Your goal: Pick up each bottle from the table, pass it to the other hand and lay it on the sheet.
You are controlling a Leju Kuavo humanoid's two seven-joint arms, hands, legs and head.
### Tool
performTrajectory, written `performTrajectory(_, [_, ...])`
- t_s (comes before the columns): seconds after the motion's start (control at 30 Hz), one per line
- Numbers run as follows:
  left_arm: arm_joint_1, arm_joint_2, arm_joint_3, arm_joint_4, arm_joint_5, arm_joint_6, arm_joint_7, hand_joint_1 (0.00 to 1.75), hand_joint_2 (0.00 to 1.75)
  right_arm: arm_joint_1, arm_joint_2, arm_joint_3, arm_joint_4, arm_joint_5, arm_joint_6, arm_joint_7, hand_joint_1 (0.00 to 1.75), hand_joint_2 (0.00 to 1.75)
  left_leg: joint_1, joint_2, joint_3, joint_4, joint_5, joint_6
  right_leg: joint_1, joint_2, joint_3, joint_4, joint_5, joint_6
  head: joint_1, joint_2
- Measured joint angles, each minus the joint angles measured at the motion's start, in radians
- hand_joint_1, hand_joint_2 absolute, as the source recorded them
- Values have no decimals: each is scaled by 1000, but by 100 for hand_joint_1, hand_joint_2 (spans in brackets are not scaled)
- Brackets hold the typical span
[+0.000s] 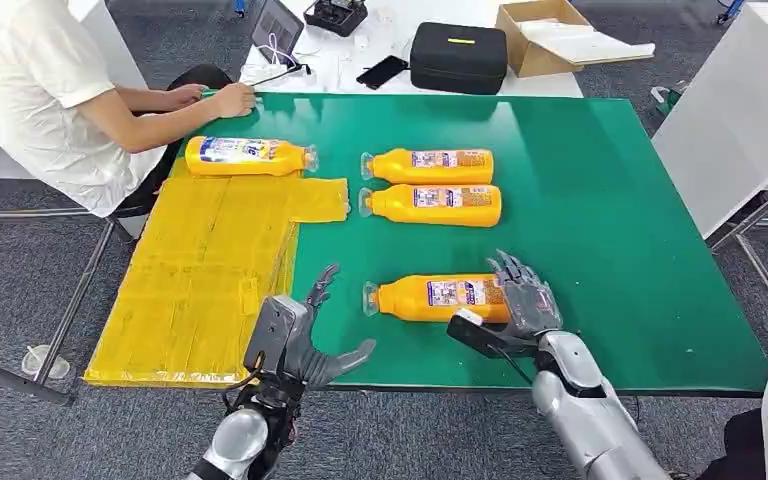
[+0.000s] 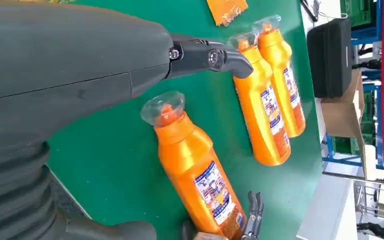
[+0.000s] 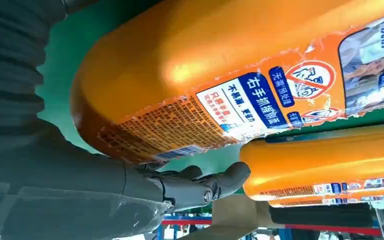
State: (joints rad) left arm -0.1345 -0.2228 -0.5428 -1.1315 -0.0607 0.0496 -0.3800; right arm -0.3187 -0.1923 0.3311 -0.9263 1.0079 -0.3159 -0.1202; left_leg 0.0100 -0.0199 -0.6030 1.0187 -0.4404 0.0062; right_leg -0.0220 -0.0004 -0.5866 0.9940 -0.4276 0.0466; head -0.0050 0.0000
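At the far left of the head view a person (image 1: 35, 95) in a white shirt sits at the corner of the table (image 1: 600, 200), one hand (image 1: 230, 99) resting on its green top. In front of the person a yellow sheet (image 1: 200, 280) covers the table's left part, and one orange bottle (image 1: 248, 156) lies across its far edge, cap pointing right.

The left hand (image 1: 305, 340) hovers over the near edge of the table, just right of the sheet — fingers spread, holding nothing. In the left wrist view its fingers point out over the green top above the nearest bottle (image 2: 197, 170).

Further right, two more bottles lie side by side in the middle of the table, touching or almost so: the far bottle (image 1: 430, 166) and the middle bottle (image 1: 432, 204), caps to the left. The nearest bottle lies alone closer to the robot, cap also to the left.

The right hand (image 1: 522, 295) sits at that bottle's base end, fingers reaching over it. The right wrist view shows the bottle's base close against the palm with the fingers (image 3: 205, 186) below it — the bottle seems to lie on the table, and I cannot tell whether the fingers have closed on it.

Beyond the green top lie a black case (image 1: 458, 57) and a cardboard box (image 1: 545, 35).
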Motion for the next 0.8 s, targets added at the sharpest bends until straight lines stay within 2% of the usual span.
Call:
performTrajectory(0.43, [-14, -2, -3, 15, 8, -2, -10, 0, 175, -65, 8, 2, 93, -60, 93, -45, 2, 175, 0, 1, 3, 0, 0, 0, 0, 1, 2, 0, 0, 0, 0, 0])
performTrajectory(0.8, [-22, -2, -11, 18, 9, -3, -11, 0, 175, -85, 6, 5, 127, -64, 100, -53, 2, 175, 0, 1, 4, 0, 0, 0, 0, 1, 4, 0, 0, 0, 0, 0])
